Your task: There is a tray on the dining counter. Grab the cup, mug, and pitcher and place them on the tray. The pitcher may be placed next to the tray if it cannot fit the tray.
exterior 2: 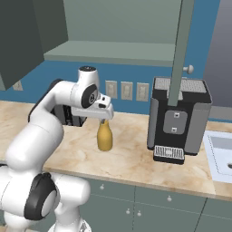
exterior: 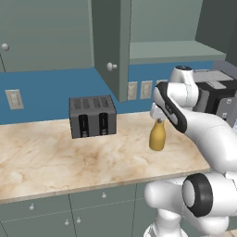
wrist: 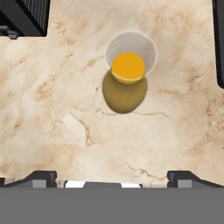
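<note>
Item 1. Dark grey two-slot toaster (exterior: 92, 116), boxy, standing left of the pitcher on the marble-patterned beige counter top (exterior: 51, 157), against the blue wall. Not part of the job.

Item 2. Amber, mustard-yellow bottle-shaped pitcher (exterior: 157, 135), rounded body, narrow neck, paler top. Upright on the same counter (the one fronted by knobbed cabinet doors, so not the dining counter), well apart from the toaster and, further right, from the coffee machine. In the hand view its orange top (wrist: 128, 68) sits above centre, seen almost straight down.

Item 3. Two-finger gripper (exterior 2: 104, 117) on the white arm, hanging directly above the pitcher's neck. Jaws spread as wide as they go, nothing between them; the two dark fingertips (wrist: 41, 177) show far apart at the bottom of the hand view, and the pitcher lies ahead of them, not between them.

Item 4. Black and grey coffee machine (exterior 2: 179, 118), right of the pitcher, under an open cabinet door.

Step in hand, by judgement: the approach to the pitcher, grasp not yet made. The next move seems to call for bringing the bottle between the fingertips, lowering so the jaws straddle the narrow neck or upper body, then closing. Tray, cup and mug are still to be dealt with.
</note>
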